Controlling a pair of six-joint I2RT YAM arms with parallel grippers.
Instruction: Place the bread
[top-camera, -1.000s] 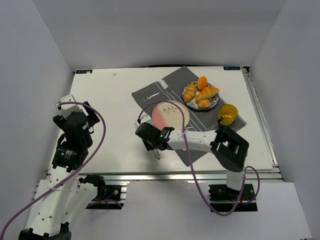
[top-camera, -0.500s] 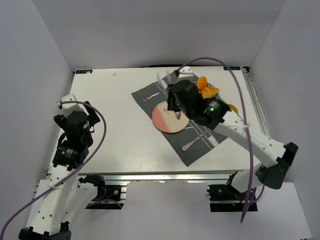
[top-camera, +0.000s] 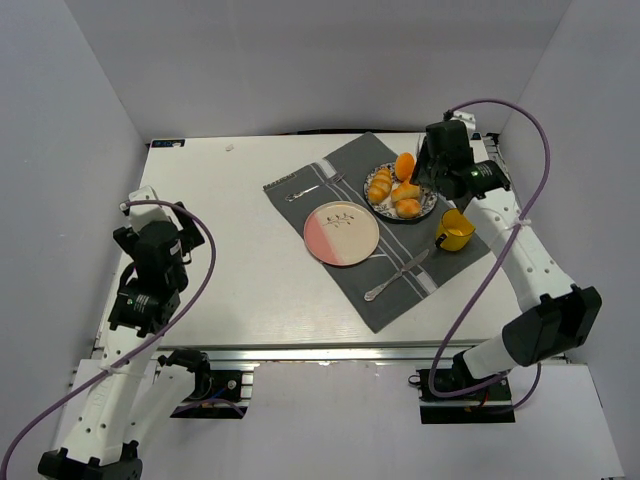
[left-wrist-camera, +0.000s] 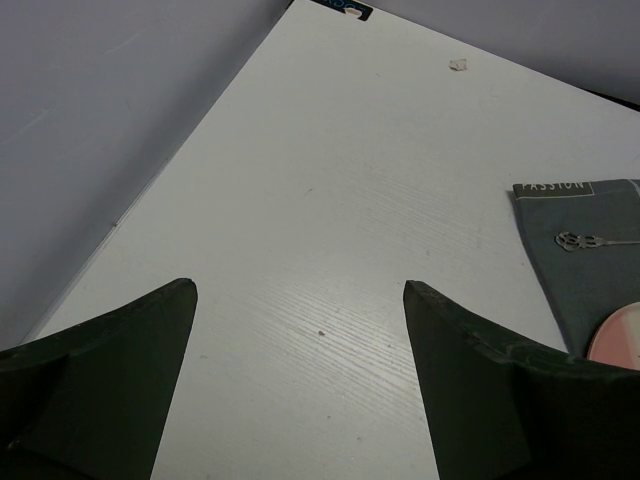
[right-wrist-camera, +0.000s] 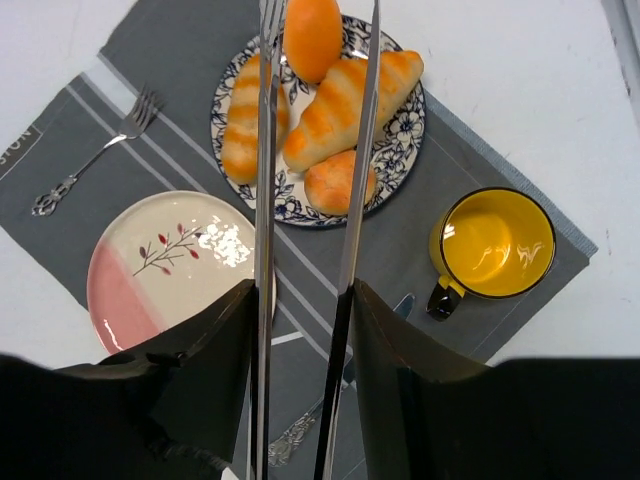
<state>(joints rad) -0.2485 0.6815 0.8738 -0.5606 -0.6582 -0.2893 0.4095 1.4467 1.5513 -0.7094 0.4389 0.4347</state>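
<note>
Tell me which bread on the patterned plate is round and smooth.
The deep orange bun at the plate's far edge; the other three are paler golden, two of them long and striped.

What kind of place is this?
Probably a robot test booth, not a real kitchen: plain grey walls box in a white table, a left arm and right arm stand at its edge, and a grey placemat holds a place setting.

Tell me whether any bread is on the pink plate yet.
No, the pink plate is bare apart from its painted twig, while the bread lies on the patterned plate.
</note>
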